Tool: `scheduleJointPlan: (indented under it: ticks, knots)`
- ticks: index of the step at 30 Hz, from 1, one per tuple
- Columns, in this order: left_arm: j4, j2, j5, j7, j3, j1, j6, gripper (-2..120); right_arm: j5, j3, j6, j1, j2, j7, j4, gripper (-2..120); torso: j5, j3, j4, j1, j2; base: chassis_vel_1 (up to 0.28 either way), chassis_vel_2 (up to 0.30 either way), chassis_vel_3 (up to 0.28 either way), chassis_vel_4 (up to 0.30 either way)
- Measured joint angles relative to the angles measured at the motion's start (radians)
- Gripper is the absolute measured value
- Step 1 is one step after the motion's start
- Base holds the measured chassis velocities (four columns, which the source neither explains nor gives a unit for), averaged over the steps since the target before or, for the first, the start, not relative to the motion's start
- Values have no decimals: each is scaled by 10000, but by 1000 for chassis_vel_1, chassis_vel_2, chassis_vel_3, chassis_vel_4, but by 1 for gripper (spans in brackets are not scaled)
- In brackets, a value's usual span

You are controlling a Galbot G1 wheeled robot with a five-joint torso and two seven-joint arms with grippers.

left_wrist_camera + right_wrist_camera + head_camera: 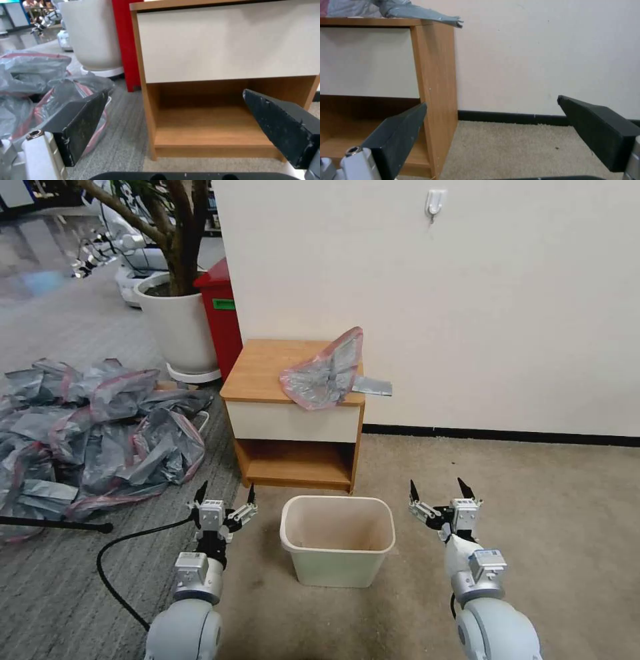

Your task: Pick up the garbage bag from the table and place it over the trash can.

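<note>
Grey bag (327, 370) lies on my table (260, 373); both grippers, left (225, 495) and right (440, 492), hover spread, flanking the can (337, 557).

Bare carpet (533, 500) at lower right lies open; the trash can (337, 540) stands centre, the heap of bags (93, 433) crowds the left.

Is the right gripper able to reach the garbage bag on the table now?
Probably yes: the right gripper is open, and nothing stands between it and the garbage bag overhanging the table corner.
</note>
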Motion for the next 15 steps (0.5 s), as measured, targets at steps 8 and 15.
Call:
scheduleJointPlan:
  ticks: [8,15]
  knots:
    - [0,0,0,0,0,0,0,100,0,0,0,0,0,0,0,100,0,0,0,0,0,0,0,0,0]
    - [0,0,0,0,0,0,0,100,0,0,0,0,0,0,0,100,0,0,0,0,0,0,0,0,0]
